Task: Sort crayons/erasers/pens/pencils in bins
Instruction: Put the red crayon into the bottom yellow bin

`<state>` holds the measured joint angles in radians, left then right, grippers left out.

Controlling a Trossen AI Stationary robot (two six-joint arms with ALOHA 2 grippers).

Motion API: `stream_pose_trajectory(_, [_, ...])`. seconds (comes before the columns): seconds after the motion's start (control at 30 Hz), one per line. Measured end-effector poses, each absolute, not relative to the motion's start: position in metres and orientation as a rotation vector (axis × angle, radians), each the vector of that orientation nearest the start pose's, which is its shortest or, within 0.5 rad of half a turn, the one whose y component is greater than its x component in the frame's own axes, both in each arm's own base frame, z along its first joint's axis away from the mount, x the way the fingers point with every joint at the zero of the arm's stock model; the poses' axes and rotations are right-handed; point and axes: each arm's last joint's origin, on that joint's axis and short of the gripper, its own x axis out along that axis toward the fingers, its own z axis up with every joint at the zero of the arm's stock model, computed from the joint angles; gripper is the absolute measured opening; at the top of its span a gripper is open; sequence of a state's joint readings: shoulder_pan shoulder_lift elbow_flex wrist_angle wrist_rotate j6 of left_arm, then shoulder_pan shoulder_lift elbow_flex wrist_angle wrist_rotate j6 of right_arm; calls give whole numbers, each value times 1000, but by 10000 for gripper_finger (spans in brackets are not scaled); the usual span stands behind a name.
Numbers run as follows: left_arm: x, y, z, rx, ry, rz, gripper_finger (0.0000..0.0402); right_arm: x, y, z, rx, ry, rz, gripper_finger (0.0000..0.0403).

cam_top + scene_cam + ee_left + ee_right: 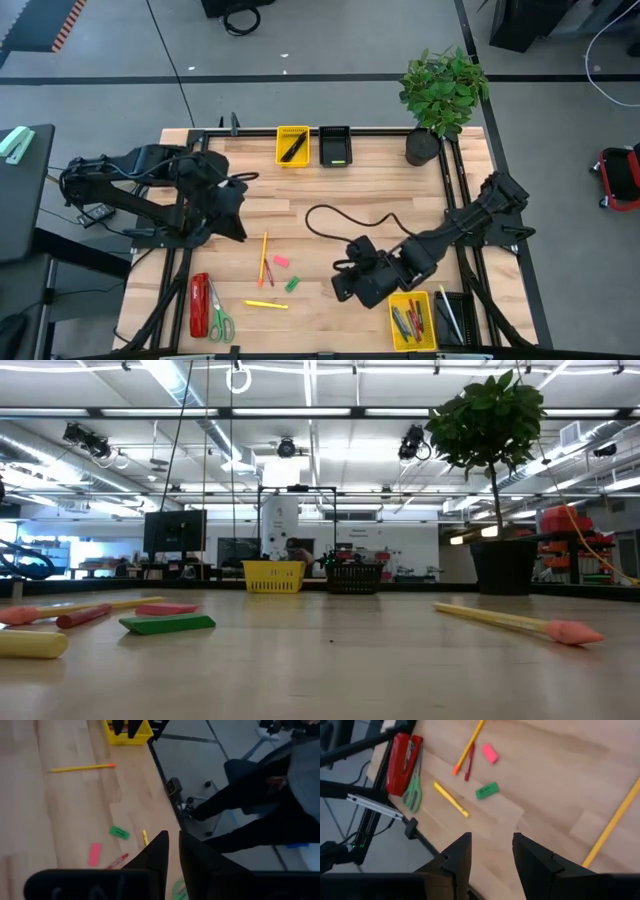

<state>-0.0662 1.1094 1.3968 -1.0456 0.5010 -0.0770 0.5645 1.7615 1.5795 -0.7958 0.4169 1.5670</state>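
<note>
Loose on the wood table, near its front left, lie an orange pencil (264, 256), a red crayon (268, 272), a pink eraser (281, 260), a green eraser (292, 284) and a short yellow stick (265, 304). A yellow pencil (615, 820) lies farther right. Pens sit in the far yellow bin (292, 145), next to a black bin (335, 146). The near-right yellow bin (412, 320) holds crayons, and the black bin (452, 316) beside it holds pencils. My right gripper (492, 845) hovers open, right of the erasers. My left gripper (172, 840) is raised at the left, with a narrow empty gap between its fingers.
A red stapler (199, 305) and green-handled scissors (220, 320) lie at the near left corner. A black cable (340, 215) loops across the middle. A potted plant (440, 95) stands at the far right corner. A person in dark clothes (280, 795) is beyond the near edge.
</note>
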Motion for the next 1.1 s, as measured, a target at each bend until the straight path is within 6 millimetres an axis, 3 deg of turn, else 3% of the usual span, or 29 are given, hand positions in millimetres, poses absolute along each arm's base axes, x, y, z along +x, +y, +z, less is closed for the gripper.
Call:
stream_pose_trajectory(0.3, [190, -28, 393, -372, 863, -362, 39, 316, 211, 312, 905, 722, -397, 149])
stream_pose_trajectory(0.47, [196, -48, 372, -265, 884, -293, 48, 302, 232, 322, 793, 756, -267, 149])
stream_pose_trajectory(0.77, [202, -99, 352, -126, 954, -445, 130, 271, 264, 323, 733, 800, -196, 149])
stream_pose_trajectory(0.97, [223, -118, 325, 75, 1048, -564, 193, 258, 271, 324, 797, 628, -330, 149])
stream_pose_trajectory(1.1, [237, -127, 305, 151, 1110, -690, 209, 260, 268, 325, 856, 537, -399, 149])
